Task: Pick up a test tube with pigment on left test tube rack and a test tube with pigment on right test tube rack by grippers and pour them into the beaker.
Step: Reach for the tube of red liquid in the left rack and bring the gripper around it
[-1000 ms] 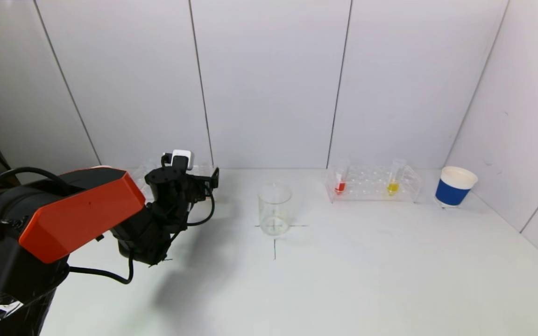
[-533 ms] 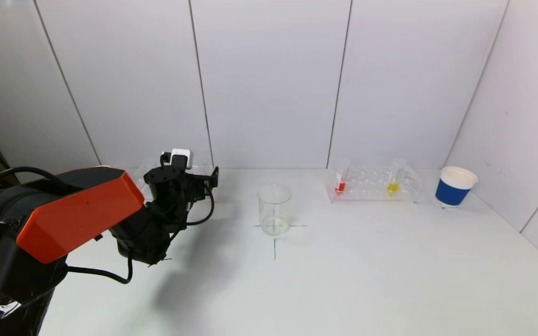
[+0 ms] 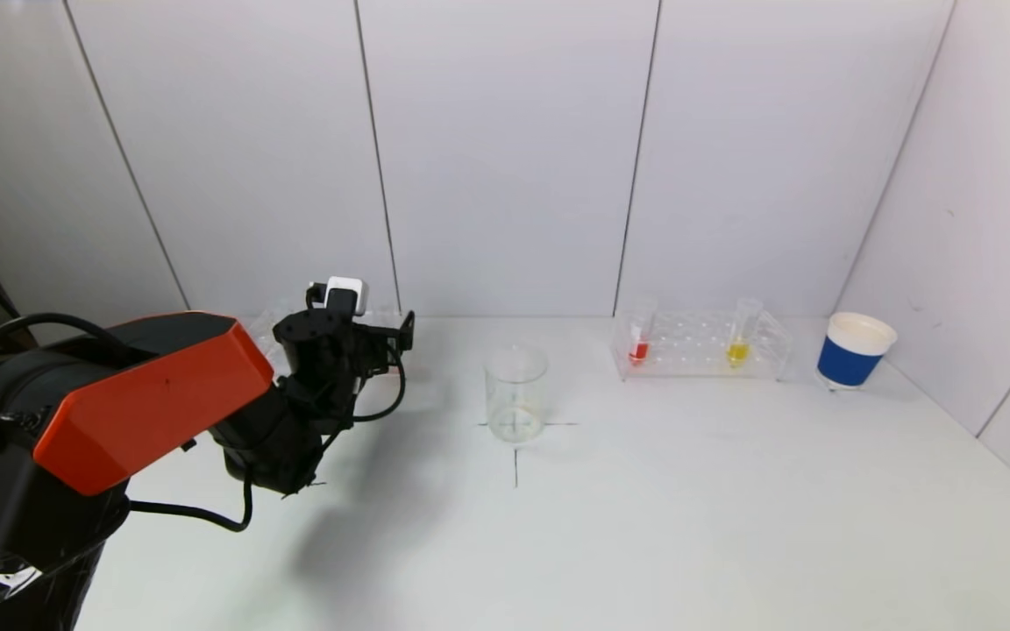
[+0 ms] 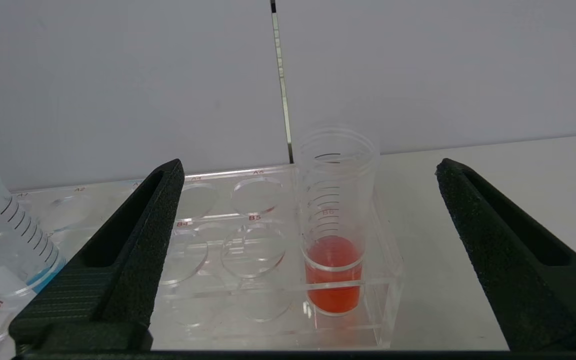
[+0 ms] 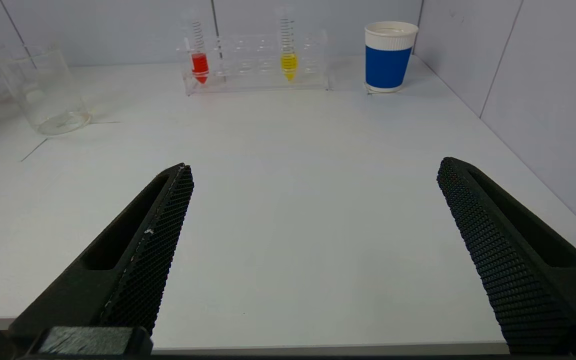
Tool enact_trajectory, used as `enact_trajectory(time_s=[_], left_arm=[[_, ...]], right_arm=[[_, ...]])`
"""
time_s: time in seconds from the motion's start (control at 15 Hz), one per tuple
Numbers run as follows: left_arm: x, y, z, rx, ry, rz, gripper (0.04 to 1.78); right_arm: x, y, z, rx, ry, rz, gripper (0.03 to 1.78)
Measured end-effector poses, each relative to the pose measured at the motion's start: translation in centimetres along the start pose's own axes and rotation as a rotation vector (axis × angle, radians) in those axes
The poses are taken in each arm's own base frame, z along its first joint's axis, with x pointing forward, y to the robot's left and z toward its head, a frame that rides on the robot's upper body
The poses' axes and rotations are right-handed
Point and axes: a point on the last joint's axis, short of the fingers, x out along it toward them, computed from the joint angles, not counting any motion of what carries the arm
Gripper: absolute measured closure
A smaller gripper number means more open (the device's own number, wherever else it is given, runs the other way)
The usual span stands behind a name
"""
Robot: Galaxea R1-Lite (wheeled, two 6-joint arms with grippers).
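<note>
Barely shifting since a second ago: left gripper (image 4: 308,260) nudging a touch rightward at the left rack (image 4: 268,240).

Resting on the counter (image 3: 645,508): beaker (image 3: 515,393) at centre, right rack (image 3: 700,344) behind to the right holding red tube (image 3: 639,337) and yellow tube (image 3: 740,333). Hovering with jaws spread wide around the orange-red tube (image 4: 335,235) standing upright in the left rack's end hole. Idling raised near the counter's front edge, right gripper (image 5: 313,175), jaws likewise wide apart.

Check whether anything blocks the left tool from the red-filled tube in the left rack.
Nothing visible does. The left tool is open, and the clear plastic tube with red liquid stands upright between its fingers in the transparent left rack's end hole. A tube with blue liquid sits off to the side, outside the gap.
</note>
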Motion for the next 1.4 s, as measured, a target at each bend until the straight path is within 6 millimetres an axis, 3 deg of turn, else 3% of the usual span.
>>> enact_trajectory(time_s=[1.4], left_arm=[[1.5,-0.9,-0.6,0.002,0.012,-0.01,0.06]], right_arm=[[0.0,0.0,0.0,0.0,0.0,0.0,0.04]])
